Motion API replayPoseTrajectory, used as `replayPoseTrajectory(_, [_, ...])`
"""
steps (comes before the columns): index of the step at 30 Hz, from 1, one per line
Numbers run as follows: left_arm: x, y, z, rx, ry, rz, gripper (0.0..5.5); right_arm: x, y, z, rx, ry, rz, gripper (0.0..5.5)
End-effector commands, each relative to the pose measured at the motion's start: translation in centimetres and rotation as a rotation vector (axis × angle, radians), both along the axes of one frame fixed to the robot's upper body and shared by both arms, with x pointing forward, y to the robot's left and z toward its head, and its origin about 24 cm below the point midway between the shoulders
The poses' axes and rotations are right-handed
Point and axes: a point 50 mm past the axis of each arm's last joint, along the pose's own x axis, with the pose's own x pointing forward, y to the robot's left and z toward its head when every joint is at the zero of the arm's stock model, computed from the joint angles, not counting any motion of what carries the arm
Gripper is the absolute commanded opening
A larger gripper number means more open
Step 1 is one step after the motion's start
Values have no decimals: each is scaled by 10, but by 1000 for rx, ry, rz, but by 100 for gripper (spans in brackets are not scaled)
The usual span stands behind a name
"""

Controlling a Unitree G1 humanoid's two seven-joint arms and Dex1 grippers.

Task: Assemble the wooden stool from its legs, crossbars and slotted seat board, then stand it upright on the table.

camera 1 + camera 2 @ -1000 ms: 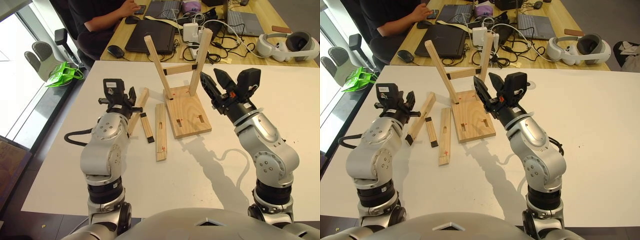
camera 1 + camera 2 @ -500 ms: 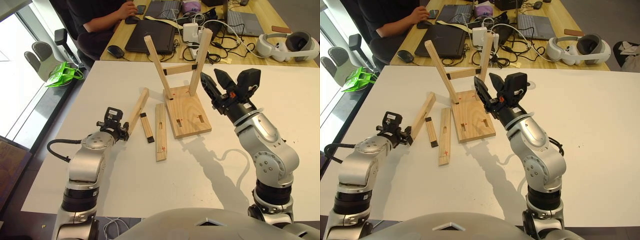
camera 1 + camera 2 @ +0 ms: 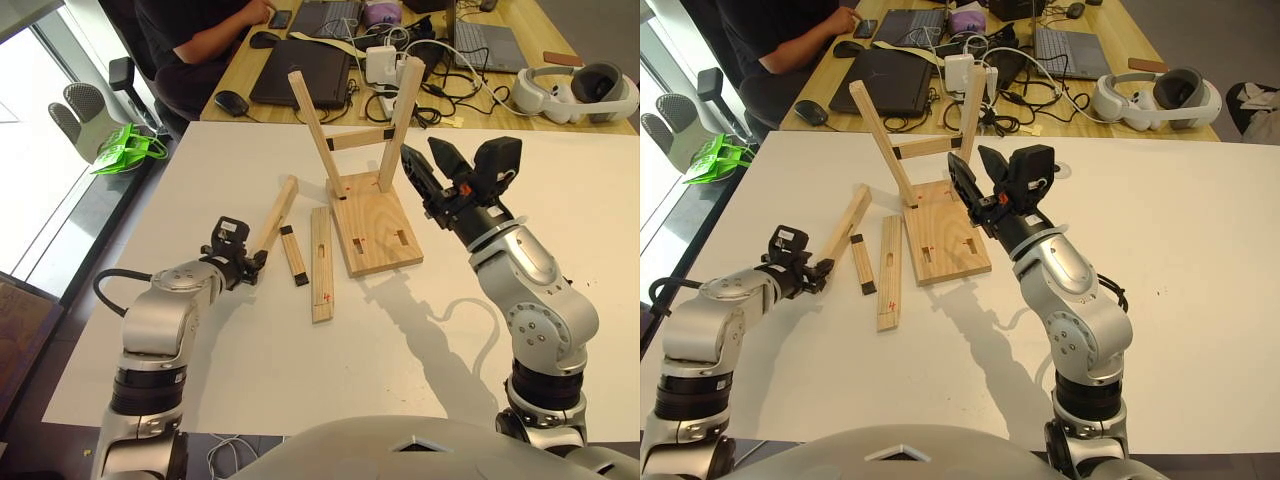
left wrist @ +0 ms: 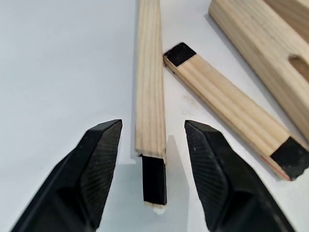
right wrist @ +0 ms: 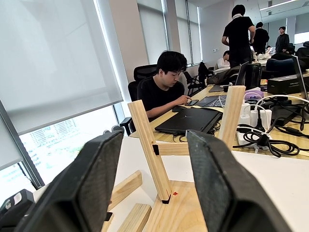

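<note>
The slotted seat board lies flat on the white table with two legs standing in it, joined by a crossbar. To its left lie a loose leg, a short crossbar with black ends and another long piece. My left gripper is low at the near end of the loose leg, open, its fingers either side of the leg's black tip. My right gripper hovers open just right of the standing legs, holding nothing.
The far table edge borders a wooden desk with laptops, cables, a mouse and a headset. A person sits at that desk. The table's near and right areas are bare white surface.
My left arm dropped from a raised pose down to the table and brought its gripper to the loose leg's near end. The right arm and wooden parts stayed put.
</note>
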Motion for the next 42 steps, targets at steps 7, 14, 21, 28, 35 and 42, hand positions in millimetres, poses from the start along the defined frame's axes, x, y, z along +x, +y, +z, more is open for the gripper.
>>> replayPoseTrajectory(7, [1,14,-12,-43,96,57,240,0,1,2,-2,-1,-2,242])
replayPoseTrajectory(14, [-5,7,-15,-146,133,87,152,-1,2,2,6,-1,-21,242])
replayPoseTrajectory(21, [-13,-12,-15,-330,156,133,97,-3,2,2,10,0,-36,242])
replayPoseTrajectory(28, [-28,-55,-3,-844,128,443,96,-7,0,2,15,2,-60,242])
replayPoseTrajectory(35, [-40,-53,2,-620,129,352,96,-9,0,1,21,1,-75,242])
replayPoseTrajectory(42, [-42,-55,4,-625,126,324,211,-8,0,1,16,-4,-69,242])
